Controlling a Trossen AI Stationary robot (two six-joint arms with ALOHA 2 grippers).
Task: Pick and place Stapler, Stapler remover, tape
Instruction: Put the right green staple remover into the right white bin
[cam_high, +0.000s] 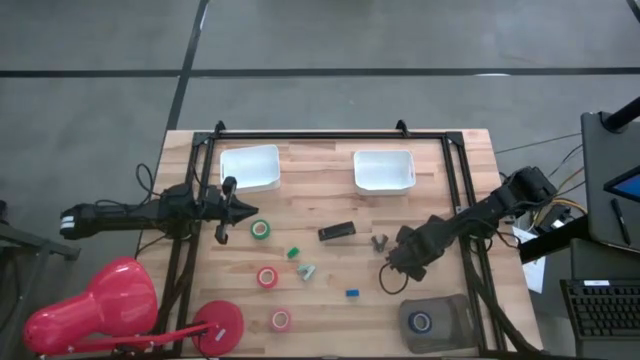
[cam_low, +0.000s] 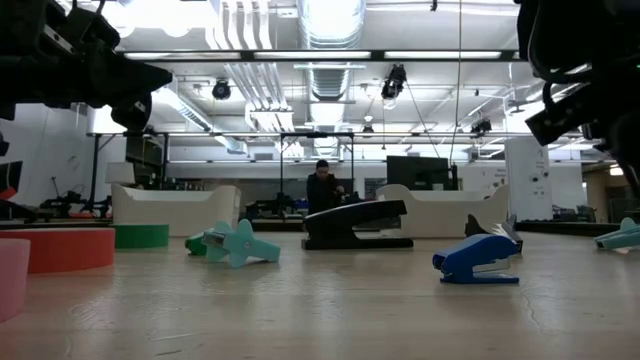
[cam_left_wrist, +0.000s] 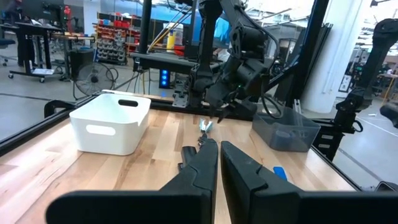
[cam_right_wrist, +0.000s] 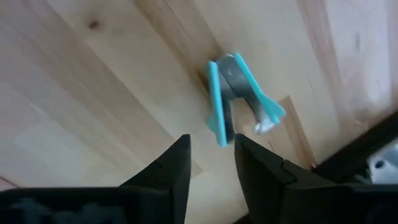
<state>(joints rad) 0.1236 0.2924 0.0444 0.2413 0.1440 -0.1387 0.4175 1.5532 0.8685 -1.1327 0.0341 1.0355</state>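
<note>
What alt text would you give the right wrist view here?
The right gripper, fingers apart and empty, hangs above a small teal staple remover lying on the wooden table. A dark frame bar crosses one corner.

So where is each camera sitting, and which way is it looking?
High view: above the table, looking straight down; both arms show, left gripper and right gripper.
Low view: at tabletop height, looking level across the wood at the stapler and the room behind; dark arm parts hang at the top corners.
Left wrist view: on the left arm, facing across the table at the right arm; its own shut fingers show.
Right wrist view: on the right arm, facing down at the teal staple remover; its fingers are parted.
Shared: the high view and low view both show the stapler.
</note>
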